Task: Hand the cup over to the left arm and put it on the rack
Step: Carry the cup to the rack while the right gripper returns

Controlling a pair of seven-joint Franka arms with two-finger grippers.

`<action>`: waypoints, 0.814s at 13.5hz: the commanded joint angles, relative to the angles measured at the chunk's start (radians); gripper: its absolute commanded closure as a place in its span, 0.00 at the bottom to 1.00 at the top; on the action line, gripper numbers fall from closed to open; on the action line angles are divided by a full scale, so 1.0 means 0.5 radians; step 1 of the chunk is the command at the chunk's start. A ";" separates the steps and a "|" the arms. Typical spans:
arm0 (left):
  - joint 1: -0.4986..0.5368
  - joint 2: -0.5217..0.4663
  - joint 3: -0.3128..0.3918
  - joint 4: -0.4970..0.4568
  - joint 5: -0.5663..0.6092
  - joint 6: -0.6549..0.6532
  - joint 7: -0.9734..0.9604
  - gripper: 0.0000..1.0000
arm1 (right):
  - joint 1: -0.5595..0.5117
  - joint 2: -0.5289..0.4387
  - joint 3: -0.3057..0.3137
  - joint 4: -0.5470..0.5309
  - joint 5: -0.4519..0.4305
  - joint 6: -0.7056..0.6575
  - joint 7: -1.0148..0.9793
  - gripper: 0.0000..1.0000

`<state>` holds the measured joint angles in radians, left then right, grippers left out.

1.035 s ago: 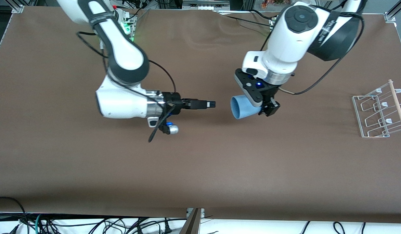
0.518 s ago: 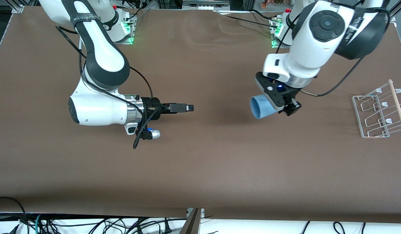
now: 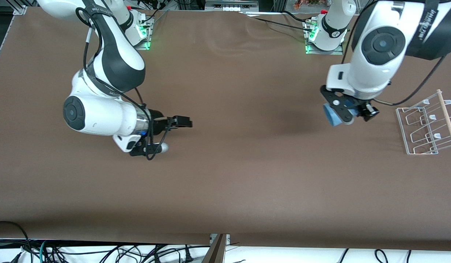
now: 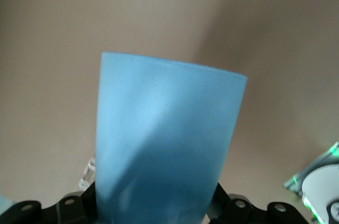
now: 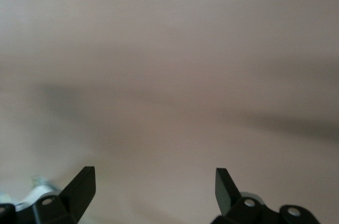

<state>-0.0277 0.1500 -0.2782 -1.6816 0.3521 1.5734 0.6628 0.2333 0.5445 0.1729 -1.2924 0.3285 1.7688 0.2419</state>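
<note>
The light-blue cup (image 3: 330,114) is held in my left gripper (image 3: 343,114), up in the air over the brown table, close to the rack. In the left wrist view the cup (image 4: 165,139) fills the middle, and the left gripper (image 4: 159,211) is shut on its lower part. The white wire rack (image 3: 426,128), with a pale wooden rod (image 3: 447,118), stands at the left arm's end of the table. My right gripper (image 3: 184,122) is open and empty over the table toward the right arm's end. In the right wrist view it (image 5: 156,184) shows only bare cloth between its spread fingers.
The two arm bases (image 3: 322,34) with green lights stand along the table's edge farthest from the front camera. The left arm's thick black cable (image 3: 415,87) loops above the rack. Loose cables (image 3: 101,252) lie below the table's front edge.
My left arm has carried the cup toward the rack. My right arm has drawn back toward its own end of the table, open and empty.
</note>
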 commanded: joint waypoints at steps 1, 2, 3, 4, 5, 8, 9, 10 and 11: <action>0.208 -0.116 -0.017 -0.256 0.148 -0.017 0.119 1.00 | -0.116 -0.235 0.013 -0.188 -0.312 -0.059 -0.072 0.00; 0.312 -0.113 -0.017 -0.293 0.167 -0.024 0.119 1.00 | -0.150 -0.321 0.013 -0.237 -0.389 -0.104 -0.076 0.00; 0.404 -0.104 -0.005 -0.321 0.170 -0.024 0.122 1.00 | -0.205 -0.383 0.013 -0.244 -0.454 -0.193 -0.073 0.00; 0.460 -0.092 0.031 -0.337 0.213 -0.030 0.141 1.00 | -0.267 -0.444 0.013 -0.247 -0.515 -0.270 -0.073 0.00; 0.472 -0.073 0.080 -0.364 0.313 -0.030 0.199 1.00 | -0.334 -0.506 0.013 -0.256 -0.586 -0.301 -0.073 0.00; 0.494 0.074 0.316 -0.270 0.461 -0.069 0.373 1.00 | -0.469 -0.717 0.013 -0.357 -0.788 -0.332 -0.070 0.00; 0.521 0.150 0.335 -0.202 0.504 -0.109 0.407 1.00 | -0.500 -0.779 0.013 -0.397 -0.810 -0.338 -0.073 0.00; 0.561 0.215 0.335 -0.147 0.559 -0.134 0.408 1.00 | -0.549 -0.843 0.013 -0.422 -0.804 -0.359 -0.079 0.00; 0.607 0.285 0.335 -0.122 0.627 -0.134 0.402 1.00 | -0.589 -0.895 0.013 -0.440 -0.804 -0.426 -0.073 0.00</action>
<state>0.2484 0.2100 -0.1012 -1.8213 0.6076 1.5500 0.8394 -0.0213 0.1803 0.1652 -1.4393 -0.0580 1.5801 0.2124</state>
